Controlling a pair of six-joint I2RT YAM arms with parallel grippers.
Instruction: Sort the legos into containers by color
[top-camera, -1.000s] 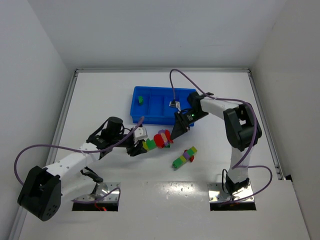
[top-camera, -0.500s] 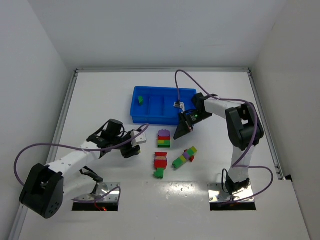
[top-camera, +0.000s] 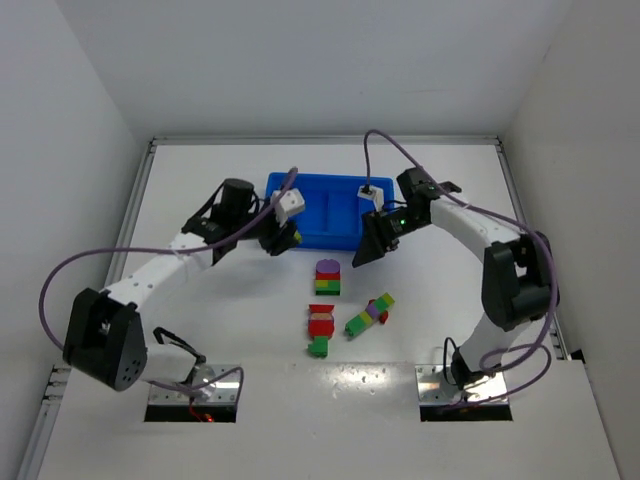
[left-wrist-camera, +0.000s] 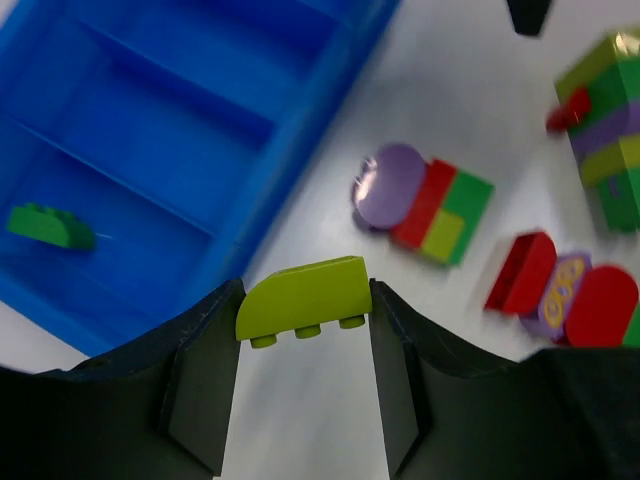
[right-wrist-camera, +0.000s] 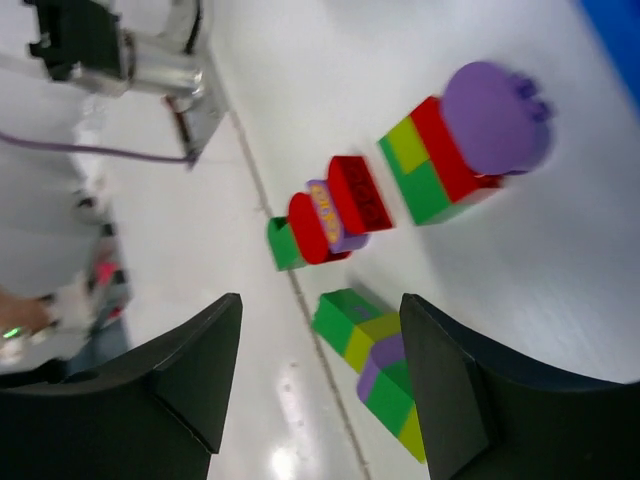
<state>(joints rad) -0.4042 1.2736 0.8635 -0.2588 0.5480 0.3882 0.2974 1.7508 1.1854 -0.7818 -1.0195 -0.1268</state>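
My left gripper (left-wrist-camera: 305, 305) is shut on a yellow-green lego (left-wrist-camera: 305, 297), studs down, just off the near wall of the blue tray (left-wrist-camera: 290, 150). In the top view it (top-camera: 283, 240) hangs by the tray's (top-camera: 330, 205) left front corner. A green brick (left-wrist-camera: 50, 225) lies in one compartment. Three mixed stacks lie on the table: purple-red-green (top-camera: 327, 277), red-purple-green (top-camera: 320, 328), green-purple-yellow (top-camera: 369, 314). My right gripper (top-camera: 365, 253) is open and holds nothing, above the table by the tray's right front corner; the green-purple-yellow stack (right-wrist-camera: 375, 365) shows below between its fingers.
White walls and a metal rail (top-camera: 135, 230) border the table. The arms' purple cables (top-camera: 385, 155) loop over the tray's far side. Both base plates (top-camera: 195, 390) sit at the near edge.
The left arm swung from the table's middle up to the tray with the yellow-green brick. The right gripper opened and drew back toward the tray. The stacks now lie loose on the table.
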